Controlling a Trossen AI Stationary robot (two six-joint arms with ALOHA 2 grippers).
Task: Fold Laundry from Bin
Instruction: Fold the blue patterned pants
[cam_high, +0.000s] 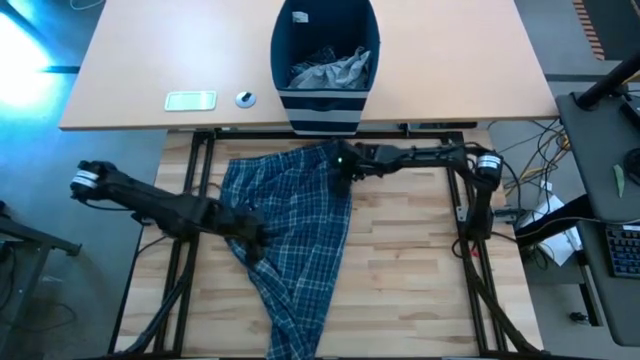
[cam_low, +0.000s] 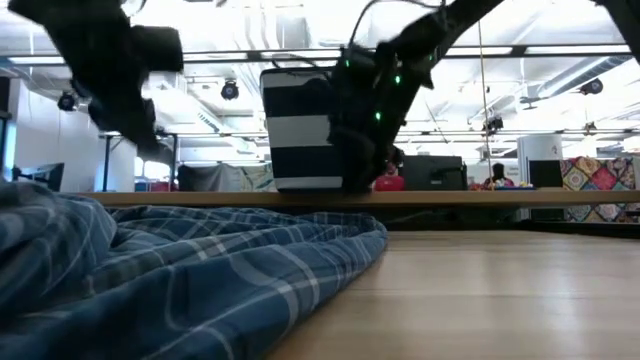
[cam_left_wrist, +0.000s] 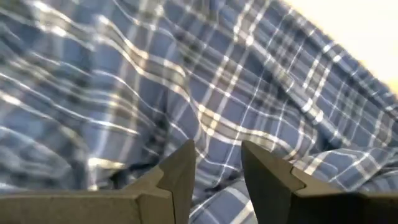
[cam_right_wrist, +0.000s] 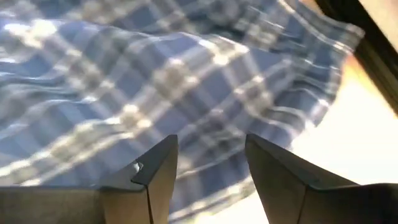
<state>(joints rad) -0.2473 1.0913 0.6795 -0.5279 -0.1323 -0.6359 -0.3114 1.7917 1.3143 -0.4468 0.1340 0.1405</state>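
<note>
**Plaid garment spread on the table, both grippers poised above it**

Pale wooden boards form the work surface (cam_high: 400, 270), with a lighter desk (cam_high: 150, 70) butted against its far edge and an open workshop visible beyond in the low view. On that desk stands the bin (cam_high: 325, 60), navy with pale stripes round its lower half, holding a crumpled grey piece (cam_high: 330, 70). Spread on the boards near the bin lies the blue-and-white plaid garment (cam_high: 290, 240), broad at its far end and narrowing to a tail that reaches the near edge. The left gripper (cam_high: 250, 232) hovers over the garment's left margin; its wrist view shows the fingers (cam_left_wrist: 180, 171) apart with nothing between them and cloth below. The right gripper (cam_high: 340, 165) hangs above the far right corner, its fingers (cam_right_wrist: 158, 165) likewise parted and empty.

Handling, as judged: the cloth looks light, thin and wholly limp, lying in soft ridges (cam_low: 200, 270), so it should drape and slide rather than hold a shape. A pinch at a hem or corner, such as the far right edge (cam_right_wrist: 329, 56), probably gives the surest hold; a mid-panel pinch would likely bunch several layers.
</note>
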